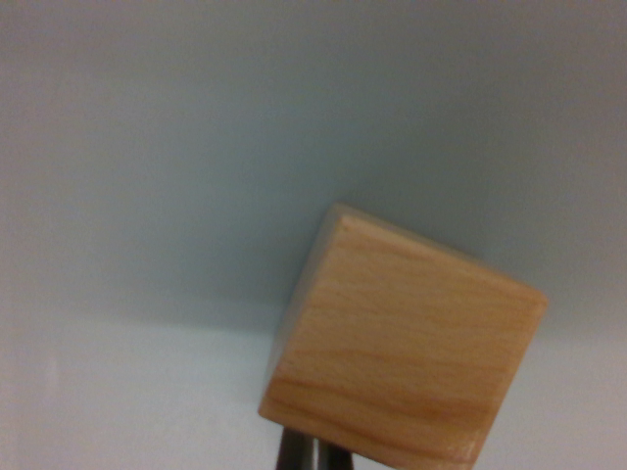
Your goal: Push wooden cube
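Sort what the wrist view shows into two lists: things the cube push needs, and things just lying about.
Needed for the push:
- light wooden cube with visible grain
- dark metal gripper tips at the cube's lower edge; contact unclear
- plain pale grey-blue surface under the cube

Lying about:
- nothing else visible

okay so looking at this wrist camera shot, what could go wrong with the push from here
1. The wooden cube sits skewed, one corner toward the tool. An off-centre push may spin it rather than slide it.
2. Only a dark sliver of the tool shows under the cube's lower edge, so contact cannot be confirmed; it might slip past.
3. The cube hides most of the tool, making drift hard to spot.
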